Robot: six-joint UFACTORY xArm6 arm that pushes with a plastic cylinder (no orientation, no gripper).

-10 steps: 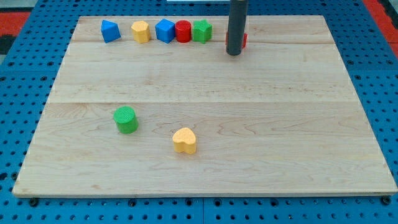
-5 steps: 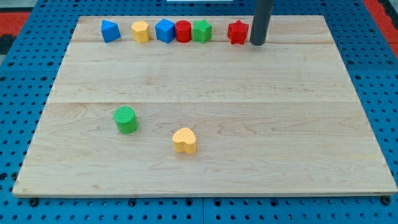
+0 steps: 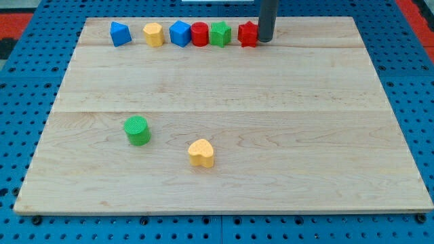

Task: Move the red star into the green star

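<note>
Eight small coloured blocks sit on the pale wooden board (image 3: 224,88), which rests on a blue perforated base (image 3: 20,135).

Hidden or cut off: the dark rod (image 3: 267,17) runs out of sight at the far edge, so its mounting is not visible. My tip (image 3: 265,40) stands hard against the right side of the red star block (image 3: 248,34), covering that block's right edge; contact appears made, though the exact meeting line is concealed. No pincer is fitted to this arm, so no spread or pressed state applies. The shapes of the two blue blocks are hard to make out at this range.

Count by colour: two blue, two yellow, two red, two green.

Far row, left to right: a blue angular block (image 3: 120,33); a yellow block of rounded outline (image 3: 154,34); a second blue block (image 3: 180,33); a red cylinder (image 3: 199,34) touching it; the green star block (image 3: 220,33) touching the cylinder; then the red star block, just beside the green star with a narrow gap between them.

Near half of the board: a green cylinder (image 3: 137,130) at left of centre, and a yellow heart-shaped block (image 3: 201,153) nearer and to its right, the two apart and well clear of the far row.
</note>
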